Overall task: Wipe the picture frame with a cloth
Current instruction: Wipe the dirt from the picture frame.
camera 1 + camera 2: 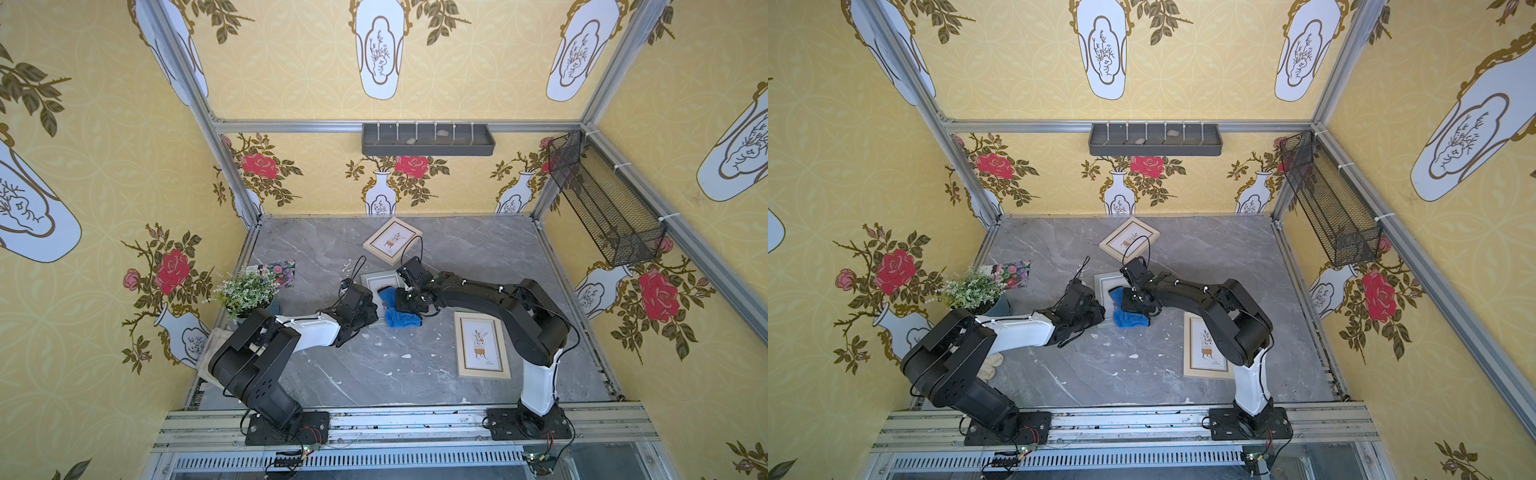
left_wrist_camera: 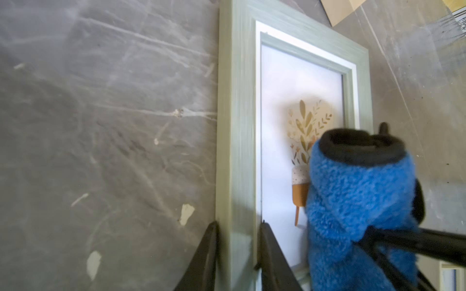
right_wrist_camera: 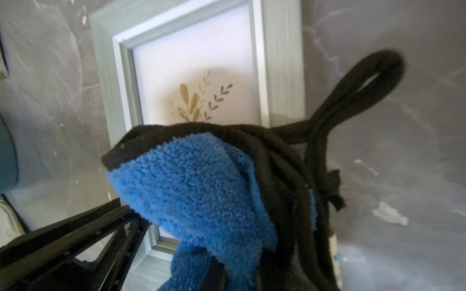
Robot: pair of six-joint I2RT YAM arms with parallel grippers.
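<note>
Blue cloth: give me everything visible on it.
The cloth is plush bright-blue microfibre with black edge trim and a black loop sticking out to one side. It is bunched and folded, not spread, pinched in the shut jaws of the right gripper. It rests on the glass of the grey-green frame, with part reaching past the frame's near corner.

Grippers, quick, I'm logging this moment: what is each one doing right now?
Left gripper: closed on the edge of the picture frame.
Right gripper: closed, holding the cloth.
</note>
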